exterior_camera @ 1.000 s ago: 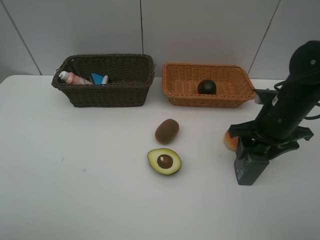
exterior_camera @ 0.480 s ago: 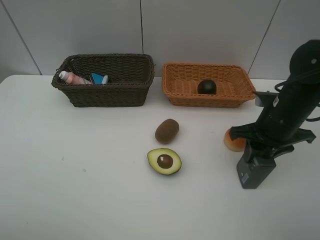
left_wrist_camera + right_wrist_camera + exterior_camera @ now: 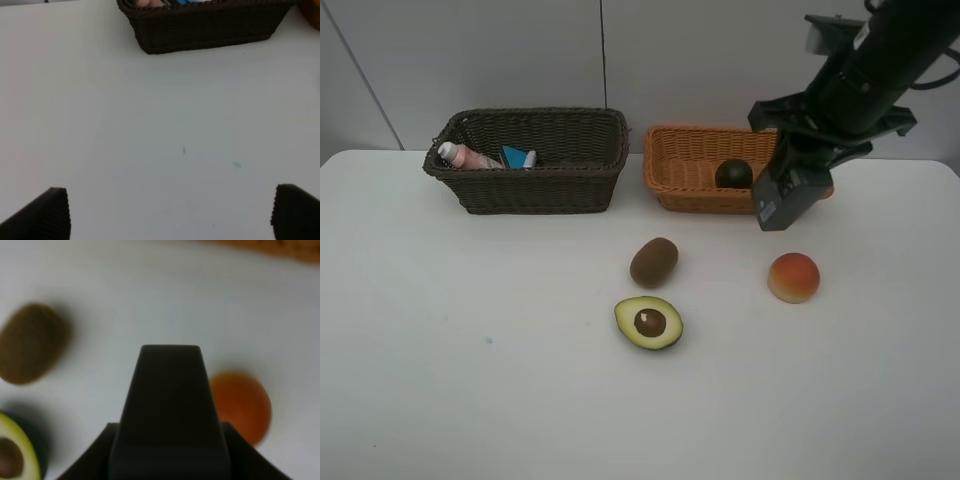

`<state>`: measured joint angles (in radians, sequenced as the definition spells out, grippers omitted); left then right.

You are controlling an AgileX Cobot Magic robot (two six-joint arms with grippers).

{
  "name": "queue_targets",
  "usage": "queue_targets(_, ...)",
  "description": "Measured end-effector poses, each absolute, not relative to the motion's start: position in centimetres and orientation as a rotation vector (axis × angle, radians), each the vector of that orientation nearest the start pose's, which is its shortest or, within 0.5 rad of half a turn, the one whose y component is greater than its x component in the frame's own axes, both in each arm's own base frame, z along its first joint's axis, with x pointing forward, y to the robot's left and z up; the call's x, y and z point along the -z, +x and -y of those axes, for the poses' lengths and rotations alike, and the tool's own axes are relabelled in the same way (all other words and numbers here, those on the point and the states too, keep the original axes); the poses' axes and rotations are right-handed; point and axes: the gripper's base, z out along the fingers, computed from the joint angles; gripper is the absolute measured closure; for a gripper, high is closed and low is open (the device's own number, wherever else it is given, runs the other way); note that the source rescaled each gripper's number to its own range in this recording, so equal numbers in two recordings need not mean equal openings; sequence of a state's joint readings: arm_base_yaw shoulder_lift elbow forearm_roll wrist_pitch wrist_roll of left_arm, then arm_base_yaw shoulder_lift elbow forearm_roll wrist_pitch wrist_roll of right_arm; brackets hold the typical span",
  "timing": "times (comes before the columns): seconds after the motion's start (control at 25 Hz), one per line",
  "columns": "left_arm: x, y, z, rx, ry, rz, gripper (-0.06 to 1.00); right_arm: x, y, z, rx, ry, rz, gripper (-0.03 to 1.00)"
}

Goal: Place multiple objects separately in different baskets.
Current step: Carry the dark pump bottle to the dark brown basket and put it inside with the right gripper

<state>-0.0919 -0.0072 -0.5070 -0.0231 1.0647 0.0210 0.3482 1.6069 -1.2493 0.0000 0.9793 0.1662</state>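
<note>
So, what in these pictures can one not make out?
- Dark basket, exterior high view: its front wall hides most of the contents; the left wrist view cuts it at the edge.
- Orange basket, same view: the right arm covers its right end.
- Right wrist view: blurred; the shut right hand hides part of the peach; the avocado half is cut by the edge.
- Left hand: only two fingertips show.

The dark brown basket (image 3: pixel 540 190) and the orange-tan basket (image 3: pixel 685 172) are rough woven wicker. The table (image 3: pixel 470 360) is smooth, matt white. The kiwi (image 3: pixel 654 262) looks matt; the avocado half (image 3: pixel 649 322) has a glossy pit.
</note>
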Motion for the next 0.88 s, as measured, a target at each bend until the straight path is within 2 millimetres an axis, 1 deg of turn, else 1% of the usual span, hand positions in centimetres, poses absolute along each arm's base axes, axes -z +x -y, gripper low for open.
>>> queue_targets(0.08, -27.9, -0.7, 0.1, 0.072, 0.116, -2.031, -0.05, -28.6, 32.5, -13.2, -0.145, -0.335, -2.734, 0.95)
queue_targets(0.16, -27.9, -0.7, 0.1, 0.072, 0.116, -2.031, -0.05, -29.4, 34.4, -15.6, -0.186, -0.393, -2.672, 0.95)
queue_targets(0.24, -27.9, -0.7, 0.1, 0.072, 0.116, -2.031, -0.05, -29.4, 36.5, -18.1, -0.218, -0.437, -2.626, 0.95)
queue_targets(0.28, -27.9, -0.7, 0.1, 0.072, 0.116, -2.031, -0.05, -29.9, 37.5, -19.2, -0.232, -0.452, -2.590, 0.95)
queue_targets(0.32, -27.9, -0.7, 0.1, 0.072, 0.116, -2.031, -0.05, -29.4, 38.9, -20.4, -0.238, -0.475, -2.573, 0.95)
queue_targets(0.4, -27.9, -0.7, 0.1, 0.072, 0.116, -2.031, -0.05, -29.5, 41.0, -22.0, -0.257, -0.489, -2.518, 0.95)
queue_targets(0.44, -27.9, -0.7, 0.1, 0.072, 0.116, -2.031, -0.05, -28.8, 42.3, -22.9, -0.269, -0.489, -2.501, 0.95)
queue_targets(0.52, -27.9, -0.7, 0.1, 0.072, 0.116, -2.031, -0.05, -28.6, 44.5, -24.2, -0.309, -0.476, -2.437, 0.95)
queue_targets(0.56, -27.9, -0.7, 0.1, 0.072, 0.116, -2.031, -0.05, -28.2, 45.3, -24.8, -0.328, -0.471, -2.418, 0.95)
queue_targets(0.6, -27.9, -0.7, 0.1, 0.072, 0.116, -2.031, -0.05, -27.3, 46.3, -25.5, -0.359, -0.461, -2.409, 0.95)
queue_targets(0.68, -27.9, -0.7, 0.1, 0.072, 0.116, -2.031, -0.05, -26.5, 47.4, -26.4, -0.427, -0.439, -2.384, 0.95)
queue_targets(0.76, -27.9, -0.7, 0.1, 0.072, 0.116, -2.031, -0.05, -24.7, 48.2, -27.5, -0.505, -0.418, -2.392, 0.95)
queue_targets(0.88, -27.9, -0.7, 0.1, 0.072, 0.116, -2.031, -0.05, -22.2, 48.6, -28.7, -0.538, -0.442, -2.410, 0.95)
